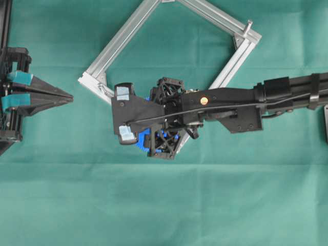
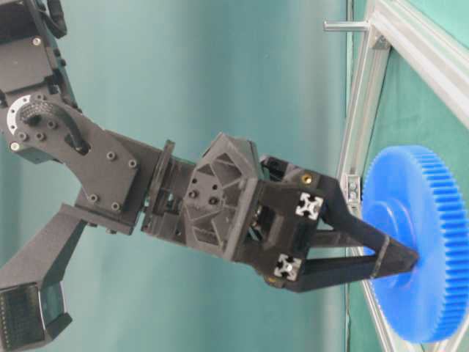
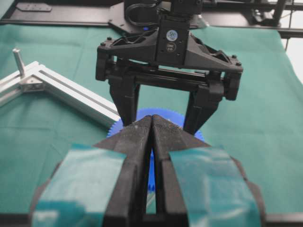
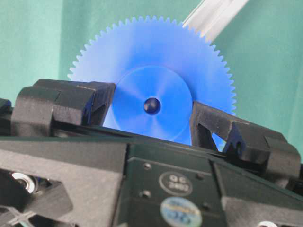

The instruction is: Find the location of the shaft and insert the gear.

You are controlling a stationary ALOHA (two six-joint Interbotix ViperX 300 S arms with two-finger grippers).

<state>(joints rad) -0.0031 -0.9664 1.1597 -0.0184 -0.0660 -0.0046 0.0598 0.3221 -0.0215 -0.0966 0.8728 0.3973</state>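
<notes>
Gear (image 4: 147, 56), flat, round, bright blue plastic with fine teeth, raised round hub and small centre hole: grasped at the hub by the right gripper (image 4: 151, 106), one black finger pressed at 9 o'clock of the hub and the other at 3 o'clock. Teeth free all round the upper edge in the right wrist view.

In the overhead view, gear (image 1: 141, 138) mostly hidden beneath the right wrist, only blue slivers showing, at the 6 o'clock corner of the square silver aluminium frame (image 1: 123, 36). In the table-level view, gear (image 2: 418, 242) held face-on to the green cloth (image 1: 205, 205), overlapping the frame's rail (image 2: 359, 95). Whether touching the rail or just above it: cannot tell.

Tall silver pin (image 1: 248, 26) upright on the frame's 3 o'clock corner, well apart from the gear.

Left gripper (image 1: 66, 96) parked at 9 o'clock of the overhead view, well apart from frame and gear, fingers clenched tip to tip on nothing, teal tape on their backs. From the left wrist camera, closed fingertips (image 3: 142, 130) in the foreground, right gripper (image 3: 161, 118) straight ahead at 12 o'clock, gear (image 3: 158, 113) between its fingers.
</notes>
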